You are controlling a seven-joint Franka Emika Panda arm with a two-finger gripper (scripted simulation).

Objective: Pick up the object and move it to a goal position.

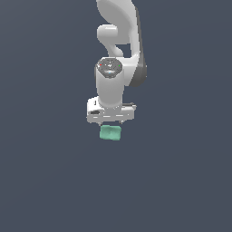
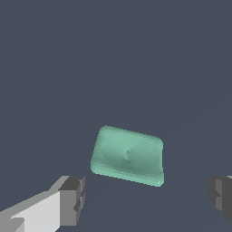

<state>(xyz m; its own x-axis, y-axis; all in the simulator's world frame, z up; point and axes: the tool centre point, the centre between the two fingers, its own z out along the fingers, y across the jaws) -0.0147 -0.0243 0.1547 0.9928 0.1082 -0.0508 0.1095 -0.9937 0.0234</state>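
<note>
- A flat, dark slate-blue ground is seen filling both views, with no markings visible on it.
- The white Franka arm is shown in the exterior view coming down from the upper edge, bending through rounded joints to a wide cylindrical wrist with a dark round cap on top.
- Below the wrist, the white box-shaped body of the gripper is seen lying crosswise, with only short dark stubs of its fingers visible beneath it in the exterior view.
- In the wrist view, the gripper is shown spread wide: one grey fingertip on a white finger is seen at one side and the other grey tip at the opposite edge, well apart, with bare ground between them.
- The object, a small mint-green blocky lump with rounded edges, is seen in the exterior view just below the gripper body and narrower than it.
- In the wrist view the object is shown as a squarish slab with a shallow dimple in its top face, lying beyond the two fingertips and touched by neither.
- Whether the object rests on the ground cannot be told for certain.
</note>
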